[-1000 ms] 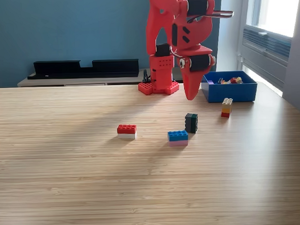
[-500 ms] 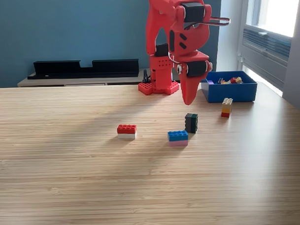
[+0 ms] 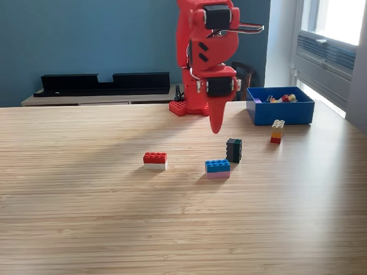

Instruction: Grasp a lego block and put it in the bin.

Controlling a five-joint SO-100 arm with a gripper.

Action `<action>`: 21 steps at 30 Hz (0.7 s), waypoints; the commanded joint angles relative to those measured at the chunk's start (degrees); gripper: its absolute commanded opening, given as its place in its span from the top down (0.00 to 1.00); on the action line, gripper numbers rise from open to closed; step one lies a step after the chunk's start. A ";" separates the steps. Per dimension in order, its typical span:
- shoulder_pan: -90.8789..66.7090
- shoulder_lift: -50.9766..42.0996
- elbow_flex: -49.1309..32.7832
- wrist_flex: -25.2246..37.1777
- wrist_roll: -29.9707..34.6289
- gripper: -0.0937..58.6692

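Several lego blocks lie on the wooden table in the exterior view: a red-on-white block (image 3: 155,160), a blue-on-pink block (image 3: 218,167), a dark green block (image 3: 234,150) standing upright, and a yellow-orange-red stack (image 3: 277,131). The blue bin (image 3: 281,112) stands at the back right with a few blocks inside. My red gripper (image 3: 216,128) points straight down above the table. It hangs just behind the blue-on-pink block and to the left of the dark green one. Its fingers taper to one closed point and hold nothing.
The arm's red base (image 3: 194,106) is fixed at the table's far edge, left of the bin. Behind the table a low sideboard carries a black shelf unit (image 3: 103,83). A window and wall run along the right side.
The gripper has swung from near the bin toward the exterior view's left and dropped slightly. It now hangs over the blocks in the middle. No block has moved.
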 commanded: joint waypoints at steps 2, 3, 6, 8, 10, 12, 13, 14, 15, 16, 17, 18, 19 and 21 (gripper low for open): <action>8.96 6.06 -2.55 -3.87 1.23 0.99; 10.02 6.06 -3.52 -3.96 0.88 0.99; 12.57 5.45 -5.54 -5.10 -0.88 0.99; 13.45 5.27 -7.12 -5.27 -2.20 0.97; 13.97 5.27 -8.09 -5.27 -4.13 0.87; 14.15 5.19 -8.26 -5.19 -6.77 0.73; 14.15 5.19 -8.26 -5.10 -7.91 0.67; 14.15 5.19 -8.17 -5.01 -8.96 0.63; 14.15 5.19 -8.09 -4.92 -10.02 0.59; 14.15 5.19 -8.00 -4.92 -10.63 0.57; 14.15 5.10 -8.00 -4.92 -11.16 0.56; 14.06 5.10 -7.91 -4.92 -11.51 0.54; 13.97 5.10 -8.00 -4.92 -11.95 0.54; 14.06 5.01 -8.96 -4.92 -11.95 0.53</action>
